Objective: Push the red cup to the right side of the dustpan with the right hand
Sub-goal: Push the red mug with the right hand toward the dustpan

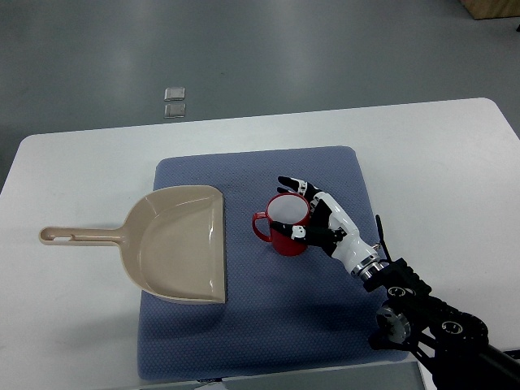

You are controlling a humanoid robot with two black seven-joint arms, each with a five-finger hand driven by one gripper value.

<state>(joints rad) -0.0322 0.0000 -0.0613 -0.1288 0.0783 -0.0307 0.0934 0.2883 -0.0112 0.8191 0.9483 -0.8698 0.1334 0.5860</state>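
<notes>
Right hand [321,221] wraps loosely curled fingers [292,183] around the red ceramic cup [284,223] beside the beige plastic dustpan [180,244] — a high shove could tip it.

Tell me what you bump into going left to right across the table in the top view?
dustpan handle → dustpan scoop → red cup → right hand, its fingers around the cup → the robot's arm.
</notes>
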